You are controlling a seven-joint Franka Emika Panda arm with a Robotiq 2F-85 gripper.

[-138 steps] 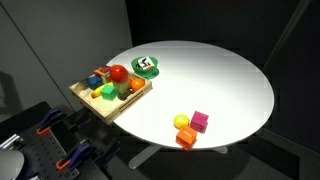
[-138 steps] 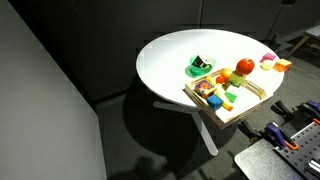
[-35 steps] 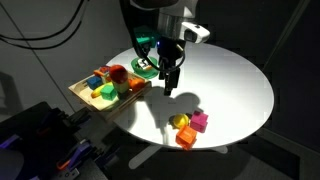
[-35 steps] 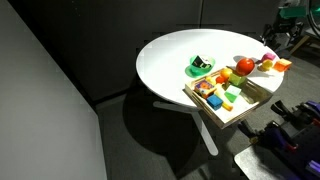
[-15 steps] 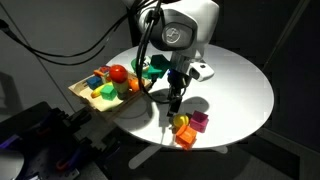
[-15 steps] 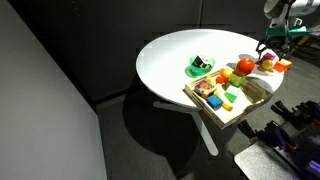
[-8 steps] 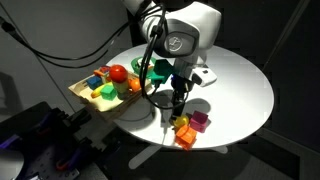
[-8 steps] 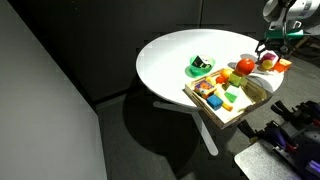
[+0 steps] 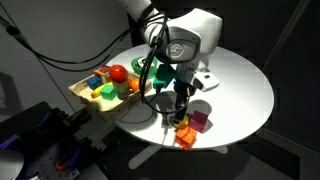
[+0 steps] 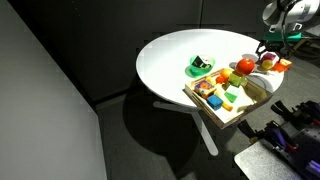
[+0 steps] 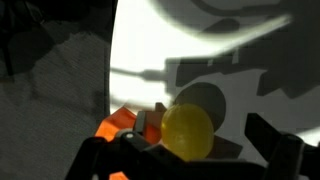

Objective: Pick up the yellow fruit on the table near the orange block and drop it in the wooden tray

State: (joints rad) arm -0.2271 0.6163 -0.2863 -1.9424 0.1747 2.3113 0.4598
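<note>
The yellow fruit [image 11: 187,131] lies on the white table [image 9: 235,85] and shows large in the wrist view. It touches the orange block [image 11: 118,126], which also shows in an exterior view [image 9: 186,138]. My gripper [image 9: 180,112] hangs low right over the fruit, and its fingers mostly hide the fruit in one exterior view. The gripper [image 11: 205,130] is open, with one dark finger on each side of the fruit. The wooden tray [image 9: 82,95] holds several coloured toys at the table's edge and also shows in an exterior view [image 10: 262,98].
A pink block [image 9: 199,121] sits beside the orange block. A green plate [image 9: 150,70] with a small object stands behind the arm, next to the tray. The table edge runs close to the blocks. A red ball [image 9: 118,73] sits in the tray.
The arm has come down and forward from high up out of view to the fruit. In the last half second the gripper dropped a little lower over it.
</note>
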